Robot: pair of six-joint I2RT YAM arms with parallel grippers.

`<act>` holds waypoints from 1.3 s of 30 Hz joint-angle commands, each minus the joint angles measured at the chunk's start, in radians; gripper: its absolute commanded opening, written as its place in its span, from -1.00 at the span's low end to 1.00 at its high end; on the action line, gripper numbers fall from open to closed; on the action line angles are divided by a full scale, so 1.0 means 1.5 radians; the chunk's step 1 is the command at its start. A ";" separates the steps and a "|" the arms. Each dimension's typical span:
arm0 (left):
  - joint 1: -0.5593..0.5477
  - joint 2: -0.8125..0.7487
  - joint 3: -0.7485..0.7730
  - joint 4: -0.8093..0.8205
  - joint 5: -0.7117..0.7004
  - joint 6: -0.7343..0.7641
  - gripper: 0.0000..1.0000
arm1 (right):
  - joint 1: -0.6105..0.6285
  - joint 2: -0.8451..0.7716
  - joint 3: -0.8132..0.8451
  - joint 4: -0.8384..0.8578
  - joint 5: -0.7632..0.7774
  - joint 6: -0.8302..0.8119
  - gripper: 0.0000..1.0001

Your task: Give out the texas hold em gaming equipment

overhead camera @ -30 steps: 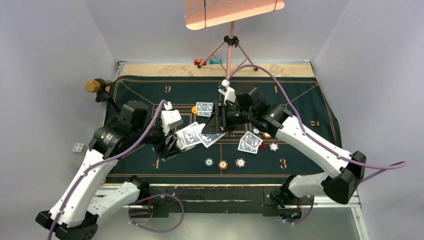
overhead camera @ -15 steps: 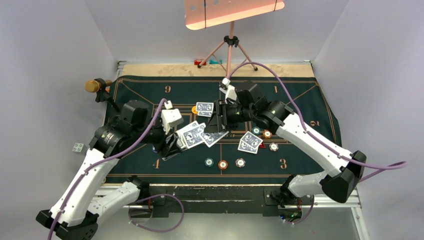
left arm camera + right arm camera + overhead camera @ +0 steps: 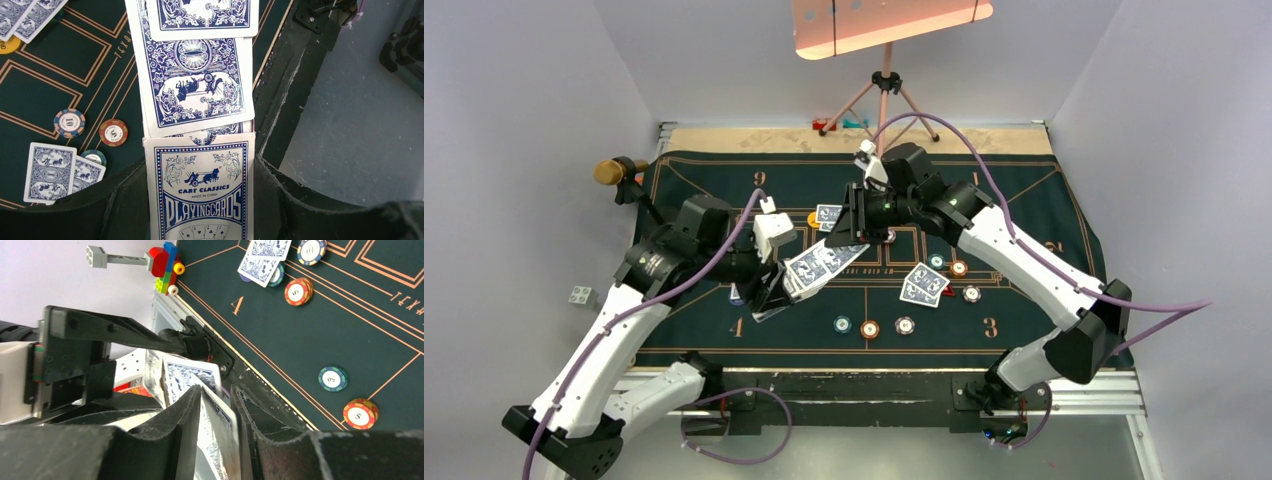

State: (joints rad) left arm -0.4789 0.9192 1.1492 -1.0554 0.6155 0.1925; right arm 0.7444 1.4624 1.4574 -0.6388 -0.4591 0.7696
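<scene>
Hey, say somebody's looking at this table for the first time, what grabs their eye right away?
Near the middle of the green mat, the left gripper clamps a box of playing cards with blue-backed cards poking out, while the right gripper pinches one card from it. Three chips sit in a row near the mat's front edge, with a pair of face-down cards right of centre.

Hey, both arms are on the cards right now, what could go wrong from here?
Several cards stick loosely out of the card box that the left gripper clamps in its jaws; pulling one could drag others onto the mat. The right gripper pinches one card in its jaws, seemingly near its end, so it might slip free. Both grippers sit very close together and could bump.
</scene>
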 commanded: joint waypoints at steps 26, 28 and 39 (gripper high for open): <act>0.004 -0.009 0.005 0.028 0.010 -0.019 -0.89 | -0.011 -0.005 0.039 -0.031 0.026 -0.026 -0.40; 0.004 -0.009 0.004 0.029 0.010 -0.020 -0.88 | -0.013 -0.007 0.045 -0.034 0.030 -0.029 -0.40; 0.007 -0.014 -0.001 0.031 0.015 -0.028 -0.89 | -0.015 -0.018 0.080 -0.042 0.060 -0.052 -0.37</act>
State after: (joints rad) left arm -0.4778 0.9150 1.1477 -1.0546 0.6170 0.1738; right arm 0.7261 1.4651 1.5269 -0.7036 -0.4004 0.7174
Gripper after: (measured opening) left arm 0.682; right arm 0.313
